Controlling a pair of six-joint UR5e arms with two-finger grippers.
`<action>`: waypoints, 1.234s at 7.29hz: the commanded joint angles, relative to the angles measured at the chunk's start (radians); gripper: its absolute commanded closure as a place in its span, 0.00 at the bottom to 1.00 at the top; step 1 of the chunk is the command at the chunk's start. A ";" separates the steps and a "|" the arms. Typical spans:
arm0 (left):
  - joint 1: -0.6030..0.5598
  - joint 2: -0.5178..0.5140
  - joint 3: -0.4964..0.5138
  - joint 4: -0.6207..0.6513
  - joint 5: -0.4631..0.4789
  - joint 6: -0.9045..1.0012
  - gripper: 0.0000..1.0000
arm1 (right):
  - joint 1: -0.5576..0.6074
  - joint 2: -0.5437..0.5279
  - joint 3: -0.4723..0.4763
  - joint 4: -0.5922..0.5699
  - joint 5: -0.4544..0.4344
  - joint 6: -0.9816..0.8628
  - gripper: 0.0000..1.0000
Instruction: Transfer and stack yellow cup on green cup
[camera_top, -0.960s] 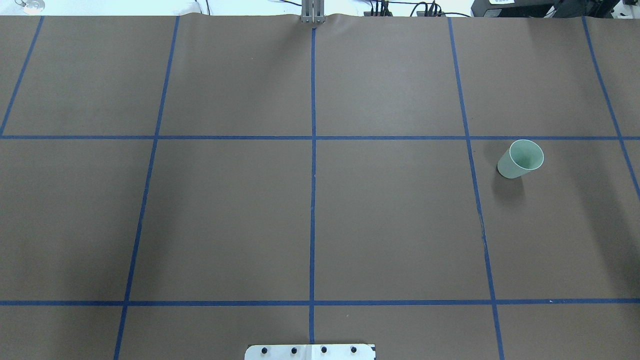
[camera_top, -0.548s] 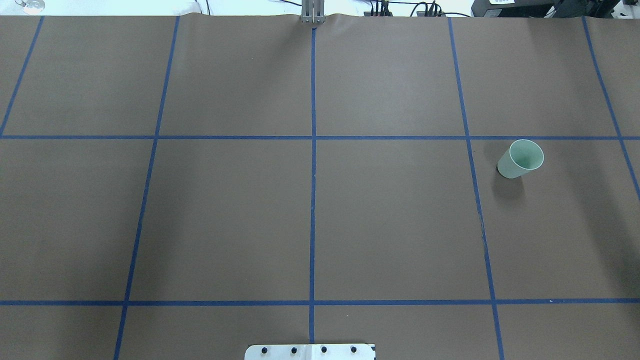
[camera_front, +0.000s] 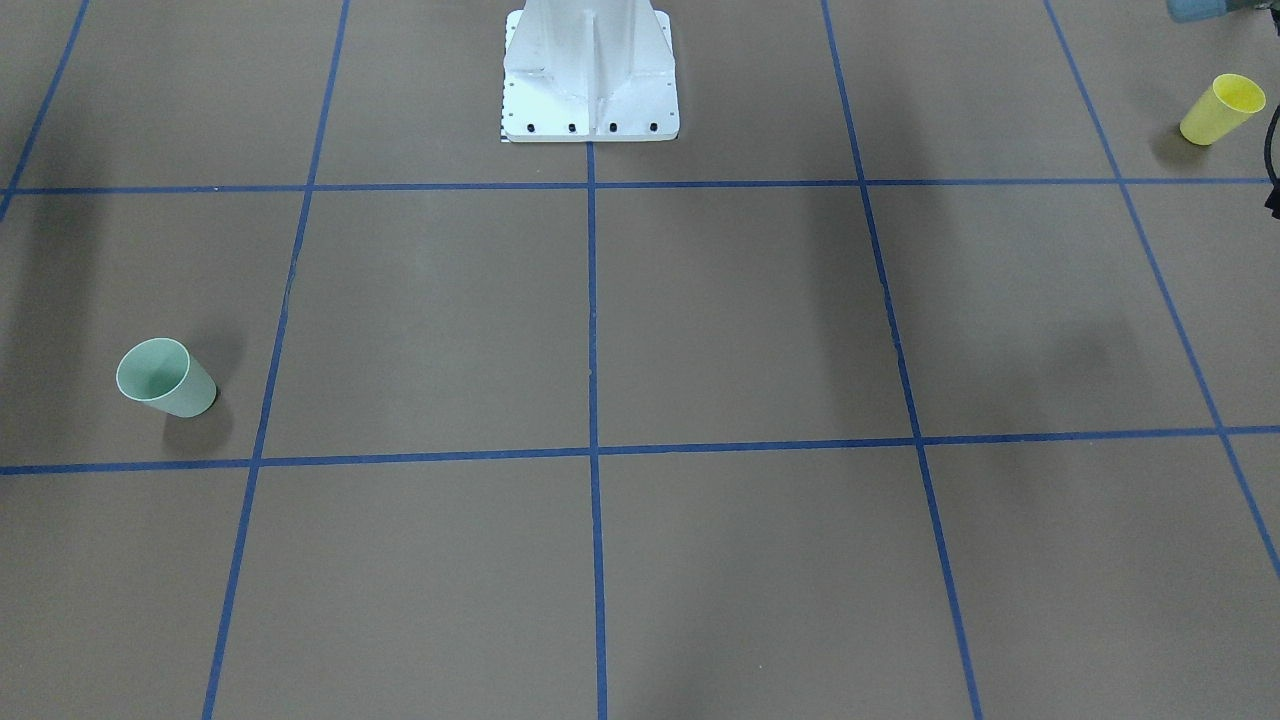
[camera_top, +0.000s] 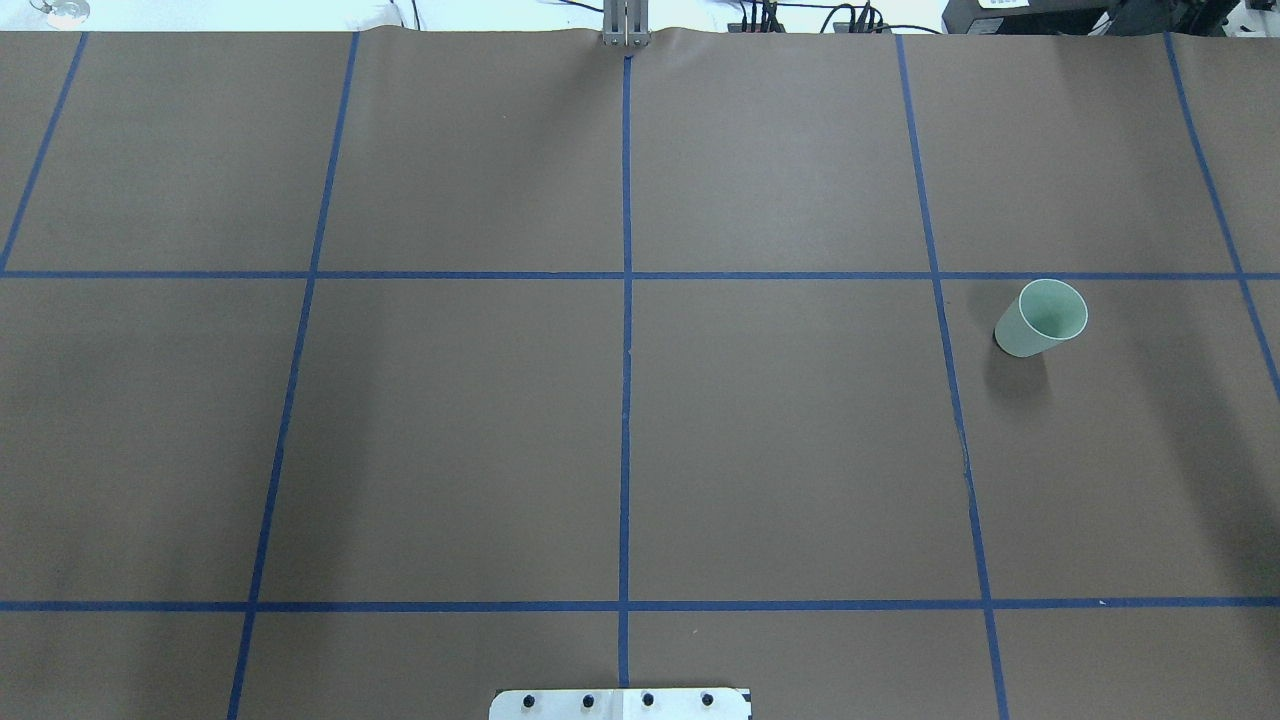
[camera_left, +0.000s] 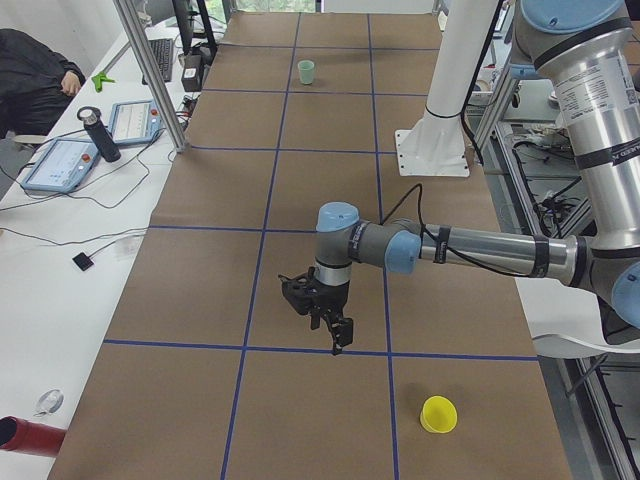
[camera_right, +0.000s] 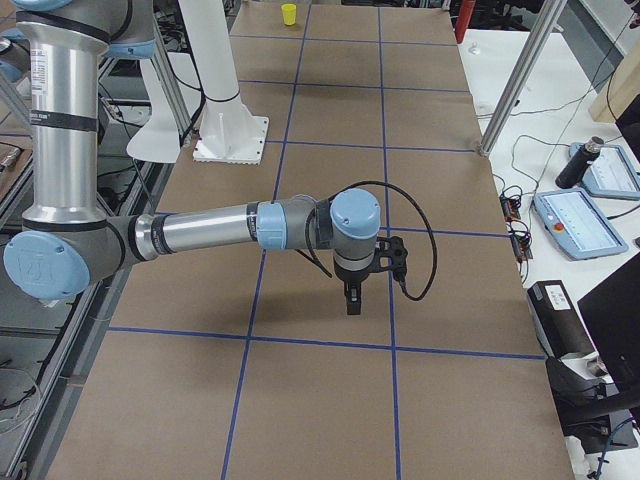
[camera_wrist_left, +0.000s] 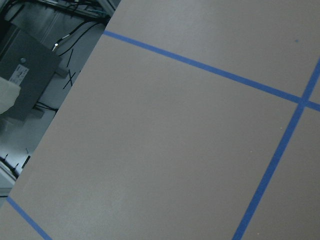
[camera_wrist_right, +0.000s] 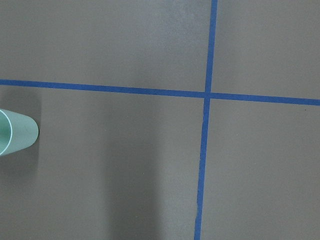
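Note:
The yellow cup (camera_front: 1222, 108) stands mouth up near the table's corner on my left side; it also shows in the exterior left view (camera_left: 438, 413). The green cup (camera_top: 1040, 318) stands mouth up on my right side, and shows in the front view (camera_front: 165, 378) and at the right wrist view's left edge (camera_wrist_right: 17, 138). My left gripper (camera_left: 325, 325) hangs over the table, apart from the yellow cup. My right gripper (camera_right: 352, 300) hangs over bare table. Both show only in the side views; the left one is open, but I cannot tell whether the right one is open or shut.
The white robot base (camera_front: 590, 75) stands at the table's robot-side edge. Blue tape lines (camera_top: 625, 400) divide the brown table cover. A side desk with tablets and a bottle (camera_left: 100, 135) runs along the far edge, with a person (camera_left: 30, 65) seated there.

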 joint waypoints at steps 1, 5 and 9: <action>0.118 0.099 -0.017 -0.001 0.062 -0.238 0.00 | 0.000 0.008 0.006 0.000 0.024 0.000 0.00; 0.302 0.210 -0.025 0.008 0.071 -0.672 0.00 | -0.017 0.026 0.008 -0.001 0.082 0.003 0.00; 0.577 0.211 -0.022 0.086 0.056 -1.120 0.00 | -0.028 0.020 0.019 -0.006 0.082 0.002 0.00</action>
